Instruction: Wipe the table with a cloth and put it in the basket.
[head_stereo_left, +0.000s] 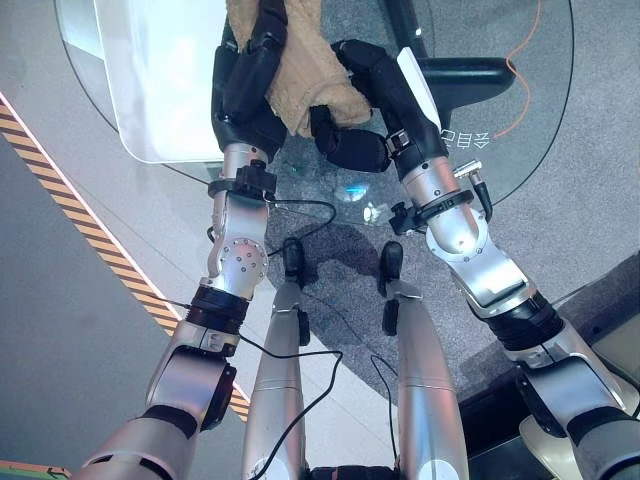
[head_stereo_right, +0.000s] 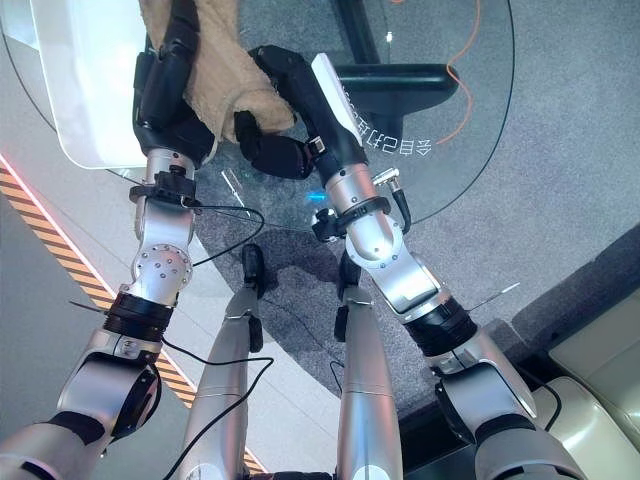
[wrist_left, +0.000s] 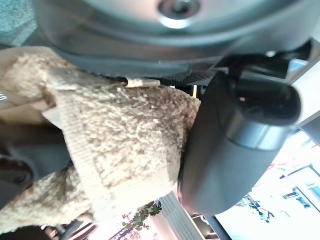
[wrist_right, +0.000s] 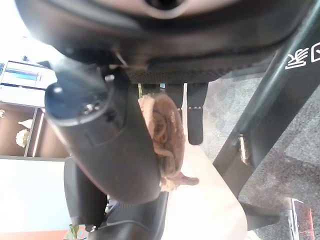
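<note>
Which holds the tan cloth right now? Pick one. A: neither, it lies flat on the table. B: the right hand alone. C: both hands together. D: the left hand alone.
C: the cloth hangs between the left hand and the right hand, each with fingers curled on it.

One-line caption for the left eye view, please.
Both hands, left hand and right hand, grip a beige cloth above the round glass table.

Cloth (head_stereo_left: 300, 75) top cut off by picture edge; left hand (head_stereo_left: 245, 90) fingertips cut off too.
</note>
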